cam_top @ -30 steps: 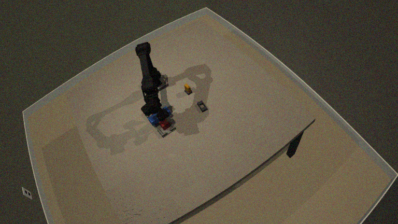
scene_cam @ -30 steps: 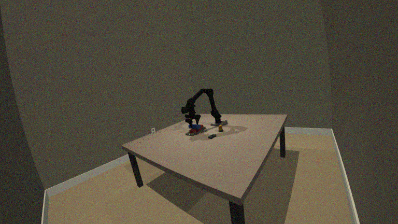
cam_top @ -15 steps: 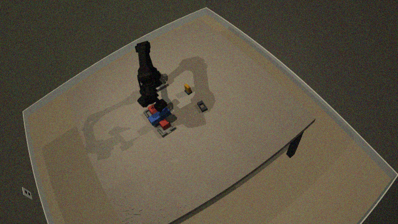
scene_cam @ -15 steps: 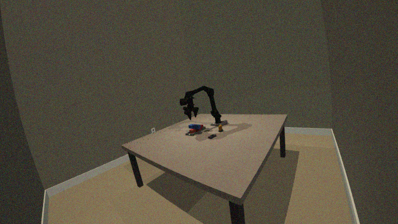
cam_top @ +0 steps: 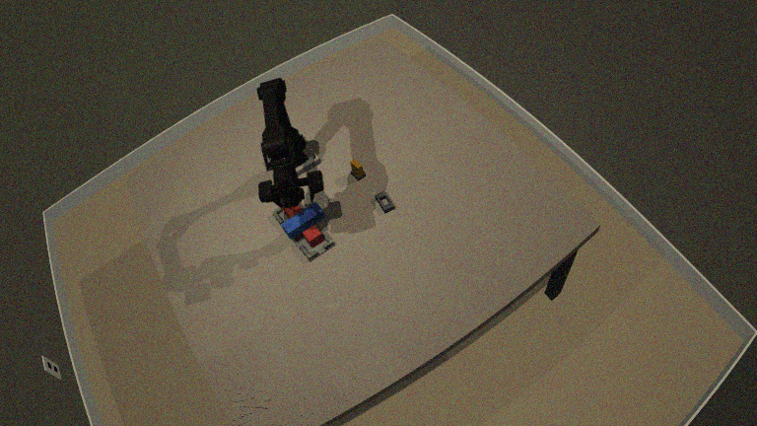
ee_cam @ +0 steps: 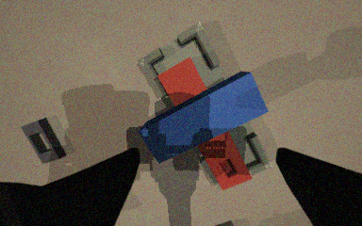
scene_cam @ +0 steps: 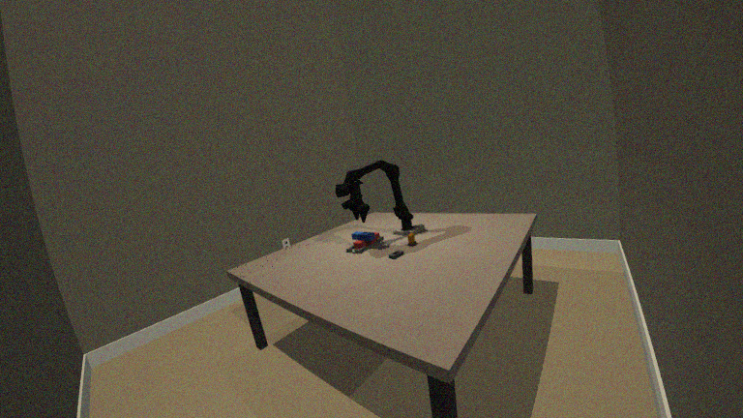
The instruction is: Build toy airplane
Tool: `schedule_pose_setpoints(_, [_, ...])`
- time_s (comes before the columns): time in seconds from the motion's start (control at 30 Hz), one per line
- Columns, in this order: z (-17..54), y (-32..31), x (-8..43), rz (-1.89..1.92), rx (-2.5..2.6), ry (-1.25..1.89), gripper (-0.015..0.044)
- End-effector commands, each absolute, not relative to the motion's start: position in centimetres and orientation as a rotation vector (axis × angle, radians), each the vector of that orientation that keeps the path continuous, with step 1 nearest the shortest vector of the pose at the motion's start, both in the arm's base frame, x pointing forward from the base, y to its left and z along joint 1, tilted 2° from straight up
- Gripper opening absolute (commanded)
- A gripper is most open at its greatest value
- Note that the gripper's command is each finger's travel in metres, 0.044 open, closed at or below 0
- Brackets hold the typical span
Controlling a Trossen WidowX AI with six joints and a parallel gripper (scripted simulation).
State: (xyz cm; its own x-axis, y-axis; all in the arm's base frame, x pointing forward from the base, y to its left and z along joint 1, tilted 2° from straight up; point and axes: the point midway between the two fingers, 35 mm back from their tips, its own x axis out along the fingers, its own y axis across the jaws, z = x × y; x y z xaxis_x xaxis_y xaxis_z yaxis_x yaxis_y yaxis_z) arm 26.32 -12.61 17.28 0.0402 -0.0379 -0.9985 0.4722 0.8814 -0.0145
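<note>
The red fuselage (cam_top: 312,237) (scene_cam: 358,244) (ee_cam: 182,77) lies lengthwise in the grey cradle (ee_cam: 210,49). The blue wing (cam_top: 301,221) (scene_cam: 363,236) (ee_cam: 236,101) lies squarely across the top of the fuselage, near its middle. Its tab is hidden beneath it, so how deep it sits cannot be told. The socket (ee_cam: 229,168) near one end of the fuselage is empty. The orange tail fin (cam_top: 356,166) (scene_cam: 411,238) stands upright off to the side, toward the arm's base. My gripper (scene_cam: 358,220) (ee_cam: 205,154) is wide open and empty, above the wing and apart from it.
A small dark, hollow rectangular holder (cam_top: 384,202) (scene_cam: 395,254) (ee_cam: 42,140) lies beside the cradle on the table. The arm's base (scene_cam: 409,229) stands behind the tail fin. Shadows of the arm fall over the wing and the table around the cradle.
</note>
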Motion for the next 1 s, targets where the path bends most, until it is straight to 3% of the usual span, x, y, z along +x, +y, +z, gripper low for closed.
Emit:
schedule_pose_setpoints(0.0, [17.3, -12.7, 26.5, -0.002, -0.059, 1.525, 0.044])
schedule_pose_setpoints(0.43, [17.3, -11.7, 26.7, -0.001, -0.058, 1.523, 0.044])
schedule_pose_setpoints(0.7, [17.1, -0.7, 26.8, 0.018, -0.046, 1.516, 0.044])
schedule_pose_setpoints(0.97, [16.5, 8.5, 22.8, 0.019, -0.039, 1.525, 0.044])
